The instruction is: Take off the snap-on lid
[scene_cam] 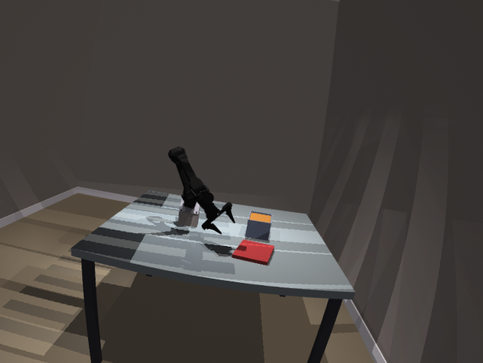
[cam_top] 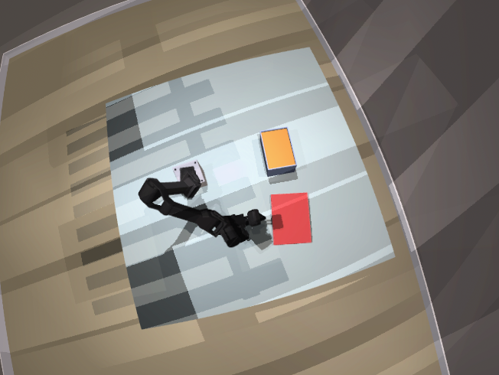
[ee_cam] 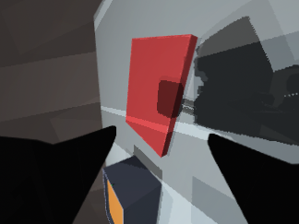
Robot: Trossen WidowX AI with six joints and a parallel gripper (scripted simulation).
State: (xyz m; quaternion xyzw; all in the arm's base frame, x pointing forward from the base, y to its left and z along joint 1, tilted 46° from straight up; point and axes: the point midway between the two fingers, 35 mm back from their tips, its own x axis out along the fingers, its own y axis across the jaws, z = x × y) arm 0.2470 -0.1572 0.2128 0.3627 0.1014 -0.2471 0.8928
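Observation:
The red lid lies flat on the table, apart from the box, with a smooth face up. Whether that is its right side is hard to tell. The dark blue storage box stands upright without the lid, and its orange inside shows. My gripper is wide open and empty. It hangs above the table beside the lid, on the arm base's side, touching neither lid nor box.
The arm's base stands on the table, across from the box and lid. The box stands a short gap away from the lid. Arm shadows fall beside the lid and partly on it.

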